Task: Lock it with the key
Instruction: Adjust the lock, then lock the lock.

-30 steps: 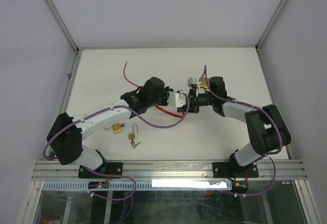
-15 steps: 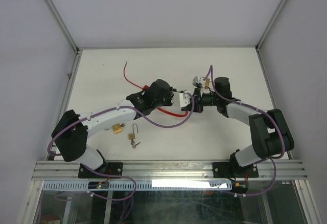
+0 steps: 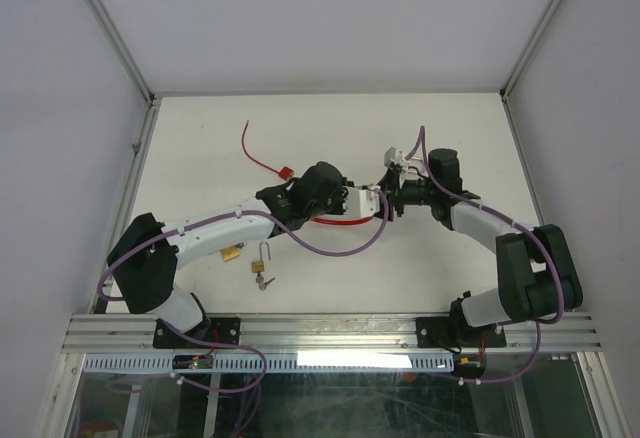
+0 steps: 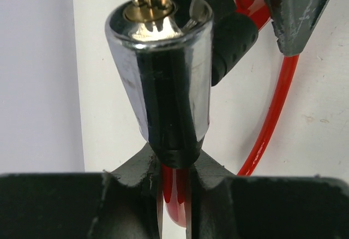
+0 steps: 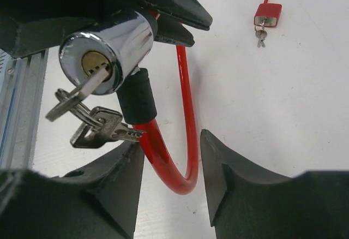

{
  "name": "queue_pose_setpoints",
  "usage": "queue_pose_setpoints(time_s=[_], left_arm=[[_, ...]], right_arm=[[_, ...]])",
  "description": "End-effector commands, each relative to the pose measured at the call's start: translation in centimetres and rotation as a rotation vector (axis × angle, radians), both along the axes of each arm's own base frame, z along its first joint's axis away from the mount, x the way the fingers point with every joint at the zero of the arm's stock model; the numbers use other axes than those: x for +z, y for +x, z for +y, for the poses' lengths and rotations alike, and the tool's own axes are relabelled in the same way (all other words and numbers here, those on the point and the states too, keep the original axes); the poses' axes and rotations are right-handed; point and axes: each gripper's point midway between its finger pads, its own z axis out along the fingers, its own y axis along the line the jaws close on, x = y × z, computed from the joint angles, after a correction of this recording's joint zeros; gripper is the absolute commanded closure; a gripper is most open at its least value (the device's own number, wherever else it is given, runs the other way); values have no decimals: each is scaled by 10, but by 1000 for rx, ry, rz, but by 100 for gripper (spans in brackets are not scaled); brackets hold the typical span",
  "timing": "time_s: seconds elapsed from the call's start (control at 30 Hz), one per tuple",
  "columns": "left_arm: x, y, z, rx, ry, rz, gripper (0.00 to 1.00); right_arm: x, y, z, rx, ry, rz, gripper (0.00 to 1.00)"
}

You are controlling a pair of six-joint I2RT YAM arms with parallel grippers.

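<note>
My left gripper (image 4: 174, 168) is shut on the black neck of a chrome cable lock (image 4: 163, 70), held above the table near its middle (image 3: 365, 201). The lock's red cable (image 5: 185, 141) loops down below it. A silver key (image 5: 82, 91) sits in the brass keyway, and spare keys (image 5: 106, 129) hang from its ring. My right gripper (image 5: 172, 162) is open just short of the lock's face. Its fingers stand apart on either side of the cable loop and hold nothing. In the top view the right gripper (image 3: 392, 198) faces the left gripper (image 3: 350, 201).
A red padlock (image 3: 284, 171) with small keys and a thin red wire (image 3: 248, 143) lies at the back left. A brass padlock (image 3: 232, 252) and an open padlock with keys (image 3: 262, 263) lie near the left arm. An aluminium rail (image 3: 330, 333) runs along the near edge.
Both arms have shifted to the right with the lock. The right jaws, shut at the key before, have opened and let it go; the key stays in the lock.
</note>
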Motion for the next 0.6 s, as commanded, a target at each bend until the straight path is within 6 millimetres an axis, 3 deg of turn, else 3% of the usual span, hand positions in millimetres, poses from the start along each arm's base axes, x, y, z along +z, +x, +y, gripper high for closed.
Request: queue_pose_setpoints(time_s=[0.0, 0.13, 0.3, 0.47, 0.57], left_arm=[[-12, -6, 2, 12, 34, 55, 100], [-12, -3, 3, 27, 46, 55, 100], [-13, -2, -1, 20, 42, 75, 100], [-15, -4, -6, 1, 39, 104, 100], [-16, -5, -8, -11, 39, 118, 100]], right_arm=[[15, 2, -4, 12, 0, -86, 53], [15, -2, -14, 17, -14, -91, 48], [17, -9, -36, 24, -45, -113, 32], [25, -18, -57, -13, -64, -69, 30], [37, -9, -73, -75, -67, -52, 30]])
